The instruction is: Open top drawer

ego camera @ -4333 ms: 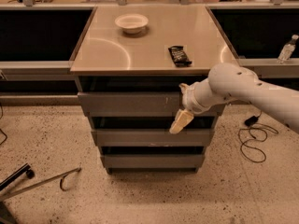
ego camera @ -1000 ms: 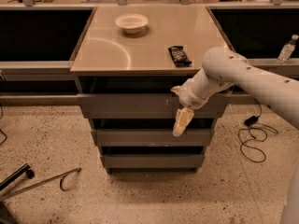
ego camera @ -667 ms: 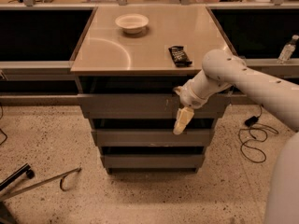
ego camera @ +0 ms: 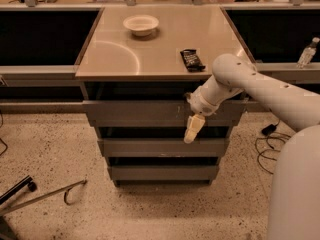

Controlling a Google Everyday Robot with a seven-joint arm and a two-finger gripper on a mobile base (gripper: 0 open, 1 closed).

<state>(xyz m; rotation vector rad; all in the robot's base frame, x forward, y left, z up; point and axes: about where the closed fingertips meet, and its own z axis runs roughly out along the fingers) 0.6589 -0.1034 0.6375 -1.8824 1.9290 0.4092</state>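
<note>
The top drawer (ego camera: 140, 113) is the widest grey metal front under the tan counter, with small white scratches right of centre. It stands out a little further than the two narrower drawer fronts (ego camera: 150, 147) below it. My white arm reaches in from the right. My gripper (ego camera: 192, 129) hangs with its cream fingers pointing down in front of the top drawer's right part, its tip over the gap above the middle drawer.
On the counter (ego camera: 120, 54) sit a white bowl (ego camera: 141, 24) and a black remote-like object (ego camera: 192, 59). A water bottle (ego camera: 306, 53) stands at the right. Cables (ego camera: 265, 149) lie on the speckled floor at right, a metal chair leg (ego camera: 45, 194) at lower left.
My arm has swung left and closer to the camera. The gripper stays at about the same spot on the top drawer front. The drawer front looks unchanged.
</note>
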